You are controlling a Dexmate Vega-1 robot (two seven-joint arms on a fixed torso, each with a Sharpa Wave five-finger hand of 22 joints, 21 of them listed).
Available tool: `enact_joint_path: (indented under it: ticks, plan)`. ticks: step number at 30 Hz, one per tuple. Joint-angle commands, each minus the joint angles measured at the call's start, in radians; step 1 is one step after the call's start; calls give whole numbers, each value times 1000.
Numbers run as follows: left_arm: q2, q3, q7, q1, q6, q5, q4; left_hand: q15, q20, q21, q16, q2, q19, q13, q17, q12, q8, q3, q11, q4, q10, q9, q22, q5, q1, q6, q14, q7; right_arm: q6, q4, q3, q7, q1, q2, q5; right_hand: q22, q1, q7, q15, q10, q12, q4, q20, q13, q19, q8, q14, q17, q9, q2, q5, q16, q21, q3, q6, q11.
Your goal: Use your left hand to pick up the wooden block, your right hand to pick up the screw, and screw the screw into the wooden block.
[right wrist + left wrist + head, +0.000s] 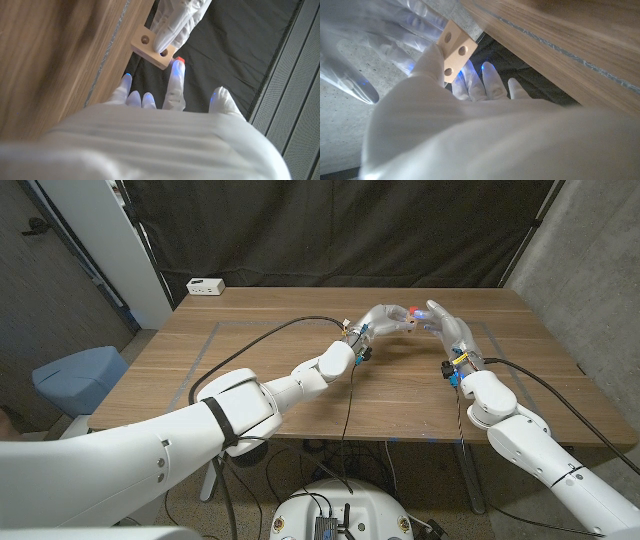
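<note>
Two hands meet in the upper middle of the head view: my left hand [378,320] holds the wooden block [454,51] up, my right fingertip touches the red-topped screw [179,60] in a hole, so next I think I twist it further.

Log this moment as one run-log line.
phase: turning screw into block | left hand: holds block above table | right hand: red-tipped screw at fingertip beside block | screw in a hole
</note>
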Motion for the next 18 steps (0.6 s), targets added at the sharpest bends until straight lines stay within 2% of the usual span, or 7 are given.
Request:
enact_joint_path:
  ticks: [1,7,18]
  plan:
    - [0,-2,-10,-3,2,1,1,-92,-1,1,2,30,-1,16,2,46,11,20,-77,12,79,3,2,6,-14,185,-3,-58,16,9,1,53,5,-27,24,3,-6,-4,-1,-9,-5,-3,6,1,4,-8,-7,2,-1,1,4,0,-3,-1,-8,4]
    - [0,0,-12,-5,2,-1,1,-92,-1,2,2,31,-1,16,2,46,11,20,-77,12,78,3,2,7,-14,184,-3,-58,29,10,6,63,-4,-35,27,3,-6,-8,-1,-10,-6,-2,5,1,1,-15,-9,2,-1,3,4,0,-4,0,-17,2]
    - [4,2,-2,0,-17,7,-3,-93,-4,2,2,30,0,17,3,47,11,19,-78,11,78,3,2,8,-14,185,-3,-59,13,-28,44,-15,-55,-33,10,3,-6,-8,-5,7,-2,-3,2,1,3,-18,8,2,0,8,5,6,-3,3,-7,6]
